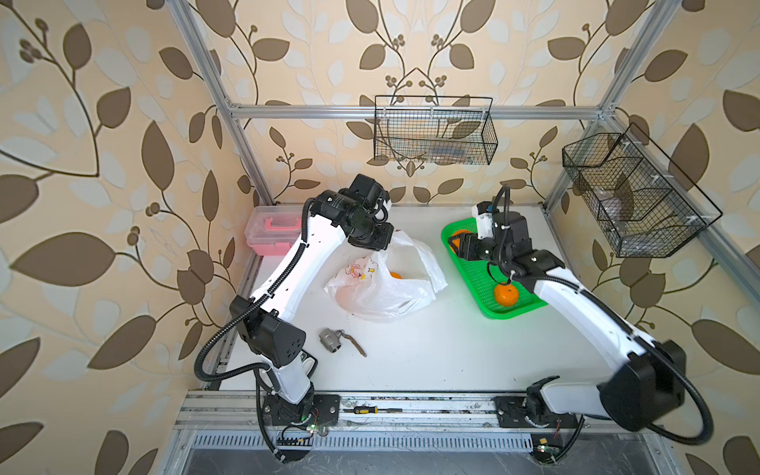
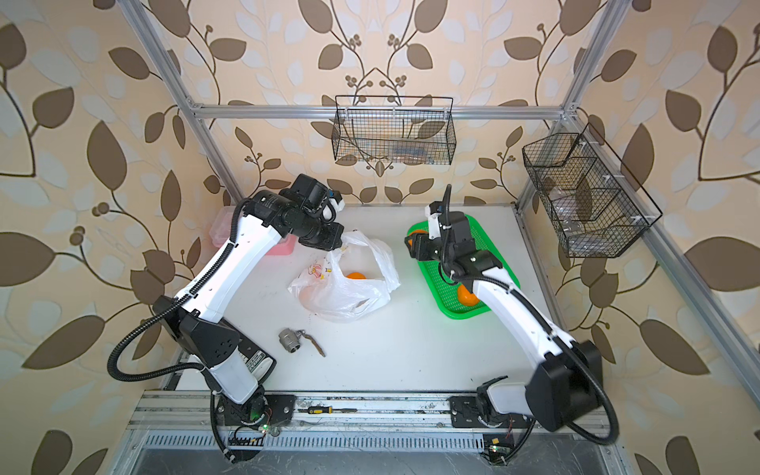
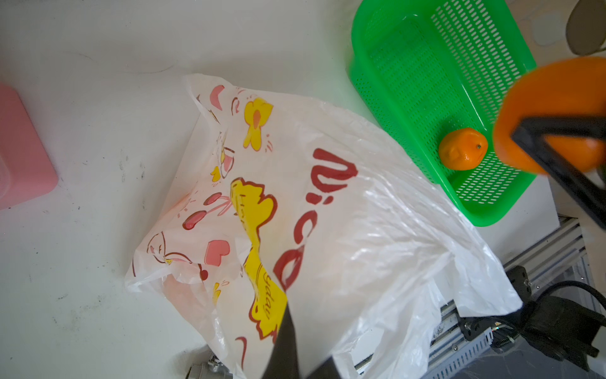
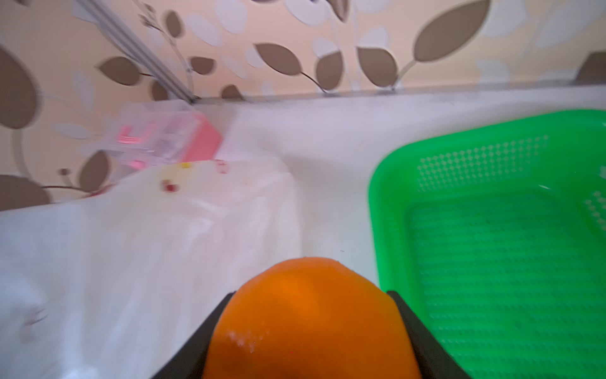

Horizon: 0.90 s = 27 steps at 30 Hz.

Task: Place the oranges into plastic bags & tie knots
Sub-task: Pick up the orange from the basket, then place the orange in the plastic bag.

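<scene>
My right gripper point(image 4: 311, 295) has its jaws partly closed around a small, round, bright-orange orange point(image 4: 311, 331), with one finger on each side. It holds the fruit in the air over the far end of the green mesh plastic basket point(image 1: 514, 314), on the side facing the bag.

My left gripper point(image 1: 388, 243) is closed right down. As far as I can see, it pinches the far rim of the thin translucent white plastic bag point(image 1: 382, 298) printed with red and yellow cartoons. That edge is raised off the white desk point(image 1: 432, 353), and the bag's mouth gapes toward the basket.

A second orange point(image 1: 395, 275) lies just inside the open mouth. A paler orange shape point(image 1: 344, 297) shows through the film nearer to me.

Another orange point(image 1: 506, 295) sits in the near end of the basket, just beside my right forearm. The bag and the basket are near each other but not touching.
</scene>
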### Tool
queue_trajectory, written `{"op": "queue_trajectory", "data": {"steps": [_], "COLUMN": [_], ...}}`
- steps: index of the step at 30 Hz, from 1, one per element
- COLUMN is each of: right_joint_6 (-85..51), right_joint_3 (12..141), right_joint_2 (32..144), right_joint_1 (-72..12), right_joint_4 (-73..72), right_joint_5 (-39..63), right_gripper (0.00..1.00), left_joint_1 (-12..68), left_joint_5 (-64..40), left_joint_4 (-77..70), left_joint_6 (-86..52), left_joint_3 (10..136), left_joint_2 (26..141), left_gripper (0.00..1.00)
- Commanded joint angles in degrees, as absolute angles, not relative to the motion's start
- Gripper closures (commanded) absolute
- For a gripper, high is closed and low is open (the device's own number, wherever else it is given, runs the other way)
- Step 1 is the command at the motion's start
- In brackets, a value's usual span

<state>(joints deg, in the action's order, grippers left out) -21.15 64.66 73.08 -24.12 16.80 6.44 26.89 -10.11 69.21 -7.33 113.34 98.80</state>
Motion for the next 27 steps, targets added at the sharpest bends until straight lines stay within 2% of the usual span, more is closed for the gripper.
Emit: {"op": "queue_trajectory", "data": {"steps": [1,4,8,19,22,23,27], "right_joint_6": [-27.0,-28.4,-28.7,-27.7,-25.8,-25.8,-25.5], "right_joint_3": [61.1,61.9,62.9,70.6,75.4,76.5,75.8], "right_joint_2": [68.3,66.8,71.0,90.8,95.1,96.4,94.6], "right_joint_1": [-31.8,-40.9,-46.9,-47.8,-47.5,-47.2,-47.0], "right_joint_4": [14.4,13.2,9.8,-2.8,-1.1,-0.2,1.0], "right_joint_5": [4.2,-1.6,-6.0,-10.4,-12.1,-11.4,-10.5], "right_gripper": [0.37,0.36,0.37,0.36,0.24,0.17,0.06], "left_joint_1": [26.3,26.4,26.4,26.4,26.4,26.4,26.3], "left_joint_5": [-10.8,-11.0,-11.4,-11.9,-11.7,-11.6,-11.2], "left_joint_4": [69.5,69.2,69.1,69.3,69.3,69.3,69.3], "left_joint_6": [-6.0,-6.0,-6.0,-5.8,-5.9,-5.9,-5.9], "left_joint_3": [113.9,113.9,113.8,113.8,113.8,113.8,113.6], "left_joint_2": [98.0,97.9,97.8,97.7,97.8,97.7,97.3], "left_gripper": [1.00,1.00,1.00,1.00,1.00,1.00,1.00]}}
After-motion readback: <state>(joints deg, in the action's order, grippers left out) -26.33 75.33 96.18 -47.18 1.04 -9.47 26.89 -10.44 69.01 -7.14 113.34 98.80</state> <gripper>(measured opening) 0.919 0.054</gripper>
